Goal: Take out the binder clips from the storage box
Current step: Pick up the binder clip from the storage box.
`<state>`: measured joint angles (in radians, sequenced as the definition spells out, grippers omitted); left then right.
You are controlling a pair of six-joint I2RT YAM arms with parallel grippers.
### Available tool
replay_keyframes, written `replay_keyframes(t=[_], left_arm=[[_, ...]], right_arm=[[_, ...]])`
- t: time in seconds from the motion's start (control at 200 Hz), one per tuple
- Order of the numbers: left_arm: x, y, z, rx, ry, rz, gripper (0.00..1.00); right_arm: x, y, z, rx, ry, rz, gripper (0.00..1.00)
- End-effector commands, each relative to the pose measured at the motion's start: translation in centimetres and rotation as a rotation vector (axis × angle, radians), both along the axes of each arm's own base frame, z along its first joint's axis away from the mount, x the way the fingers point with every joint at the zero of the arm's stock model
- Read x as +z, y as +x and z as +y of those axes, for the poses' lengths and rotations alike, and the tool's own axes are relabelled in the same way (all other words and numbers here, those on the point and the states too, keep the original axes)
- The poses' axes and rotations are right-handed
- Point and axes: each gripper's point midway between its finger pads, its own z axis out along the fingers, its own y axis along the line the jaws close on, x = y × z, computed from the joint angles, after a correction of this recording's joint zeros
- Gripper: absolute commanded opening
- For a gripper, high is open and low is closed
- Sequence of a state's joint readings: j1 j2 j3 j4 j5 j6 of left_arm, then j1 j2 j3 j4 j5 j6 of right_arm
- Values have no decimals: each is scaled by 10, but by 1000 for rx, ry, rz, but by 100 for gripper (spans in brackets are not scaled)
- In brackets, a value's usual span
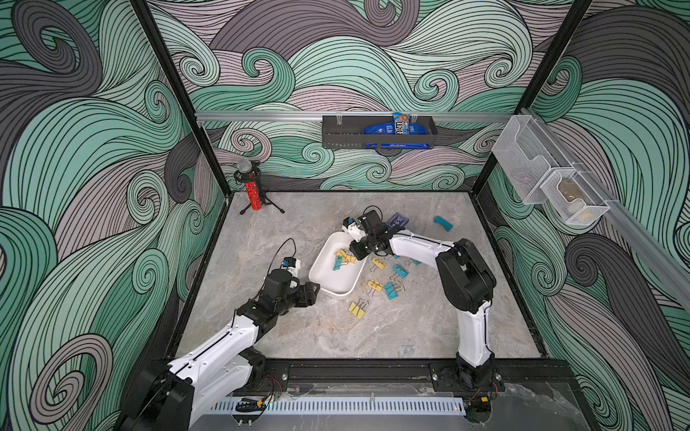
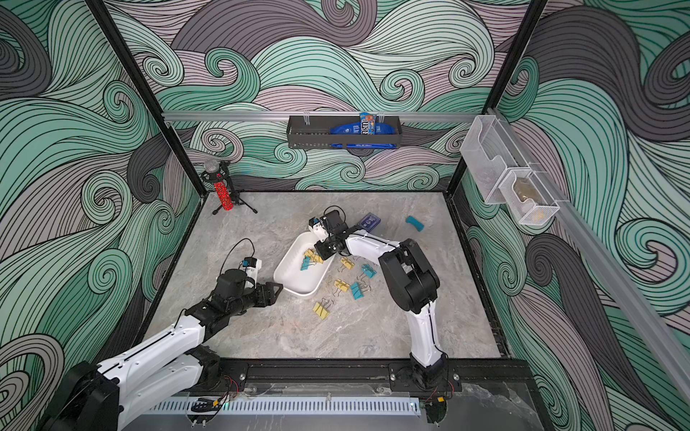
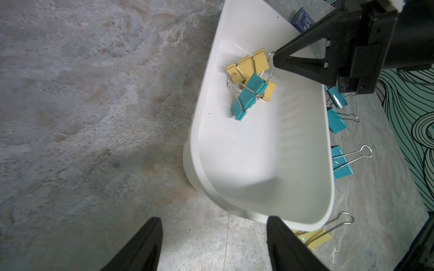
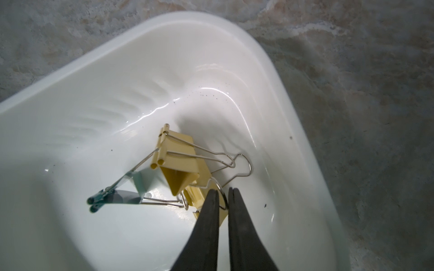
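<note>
The white storage box point(image 1: 330, 278) point(image 2: 295, 274) lies mid-table. Inside it a small tangle of yellow and teal binder clips point(image 1: 341, 257) point(image 3: 249, 93) rests near its far end. My right gripper point(image 4: 223, 190) point(image 3: 274, 58) reaches down into the box, shut on the wire loop handle of a yellow binder clip point(image 4: 178, 164). A teal clip point(image 4: 131, 190) lies against it. Several more clips point(image 1: 391, 291) are scattered on the table right of the box. My left gripper point(image 3: 214, 219) point(image 1: 315, 289) is open at the box's near-left corner, one finger point(image 3: 279, 234) beside the rim, nothing between the fingers.
A dark-blue card box point(image 1: 396, 221) and a curved teal piece point(image 1: 443, 223) lie behind the right arm. A microphone on a tripod point(image 1: 253, 194) stands at the back left. A black wall basket point(image 1: 379, 132) and wire-mesh baskets point(image 1: 549, 183) hang on the walls.
</note>
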<state>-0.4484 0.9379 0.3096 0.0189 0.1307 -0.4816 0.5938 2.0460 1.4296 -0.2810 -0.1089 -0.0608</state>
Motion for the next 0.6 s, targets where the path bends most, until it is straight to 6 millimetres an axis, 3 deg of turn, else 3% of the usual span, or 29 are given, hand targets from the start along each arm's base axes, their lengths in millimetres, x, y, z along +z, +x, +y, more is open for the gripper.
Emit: replay_keyframes(t=[0.0,0.16,0.595], left_arm=[[10,5,-2,4,-9,-25,73],[10,5,-2,3,-9,-24,73],[13,5,-2,3,-11,-28,73]], right_arm=[[15,-6,10,59,32,-19,10],[21,-14,15,93,48,-19,6],[67,-26,22,129,131,-69,0]])
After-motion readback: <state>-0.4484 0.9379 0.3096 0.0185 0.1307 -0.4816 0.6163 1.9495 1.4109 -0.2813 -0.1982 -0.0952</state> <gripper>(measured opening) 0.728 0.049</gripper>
